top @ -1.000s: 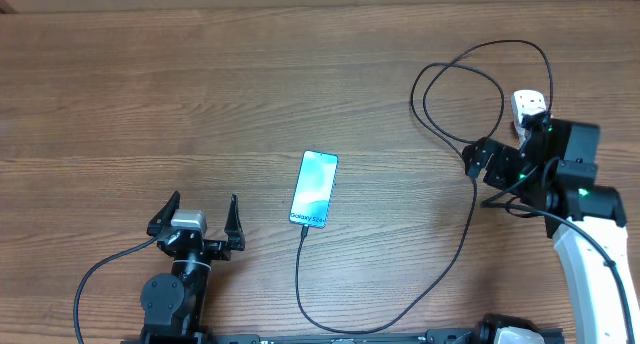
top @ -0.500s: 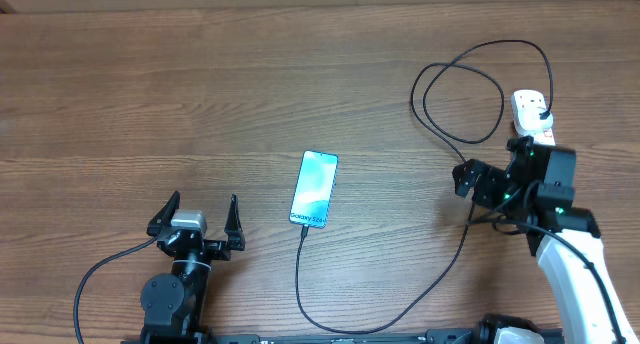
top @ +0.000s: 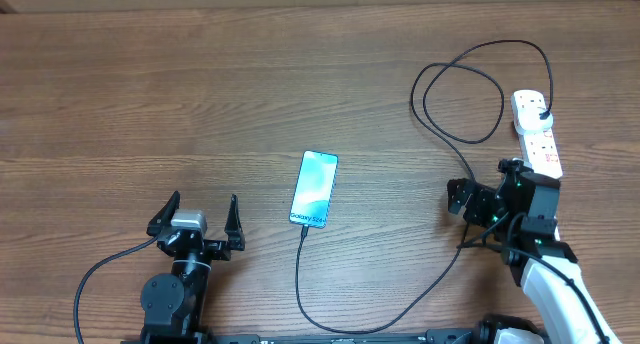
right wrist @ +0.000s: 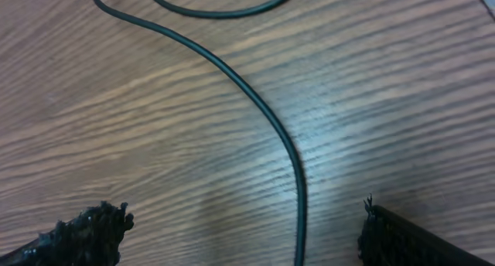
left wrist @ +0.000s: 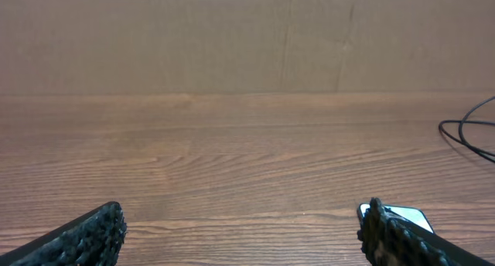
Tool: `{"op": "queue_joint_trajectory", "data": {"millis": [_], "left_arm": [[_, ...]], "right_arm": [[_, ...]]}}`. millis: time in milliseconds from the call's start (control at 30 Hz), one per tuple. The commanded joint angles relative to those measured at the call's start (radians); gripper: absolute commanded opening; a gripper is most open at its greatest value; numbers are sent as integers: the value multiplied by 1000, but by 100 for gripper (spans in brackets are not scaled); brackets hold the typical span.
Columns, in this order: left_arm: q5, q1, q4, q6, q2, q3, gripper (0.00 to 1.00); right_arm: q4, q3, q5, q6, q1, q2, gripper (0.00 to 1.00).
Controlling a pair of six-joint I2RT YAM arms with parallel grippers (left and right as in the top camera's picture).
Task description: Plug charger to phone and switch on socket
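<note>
One phone (top: 314, 189); one charger (right wrist: 302, 196); one socket (top: 535, 134); one table (top: 150, 84)

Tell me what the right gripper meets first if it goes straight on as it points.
Probably the charger cable, which lies on the table right ahead of the open right gripper; depth is unclear.

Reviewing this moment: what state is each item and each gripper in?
phone: lying flat, screen lit, charger tip at its near end, seemingly plugged in.
charger: plug seated in the socket, slack and looped.
socket: switch position cannot be told.
left gripper: open, empty.
right gripper: open, straddling the charger, holding nothing.
</note>
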Motion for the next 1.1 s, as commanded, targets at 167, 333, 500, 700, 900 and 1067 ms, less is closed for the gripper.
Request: {"op": "queue_joint_trajectory", "data": {"millis": [167, 333, 500, 700, 900, 1067], "left_arm": [[-10, -2, -2, 23, -11, -3, 100], [-10, -2, -2, 23, -11, -3, 100], [-10, -2, -2, 23, -11, -3, 99], [-10, -2, -2, 23, -11, -3, 100], [-10, -2, -2, 23, -11, -3, 100], [-10, -2, -2, 23, -11, -3, 100]], "right_arm": [[122, -99, 29, -3, 7, -46, 100], [209, -172, 21, -2, 7, -84, 100], [293, -240, 13, -2, 7, -127, 100], [331, -290, 13, -2, 7, -179, 100], [333, -317, 13, -2, 7, -222, 100], [333, -333, 13, -2, 7, -244, 100]]}}
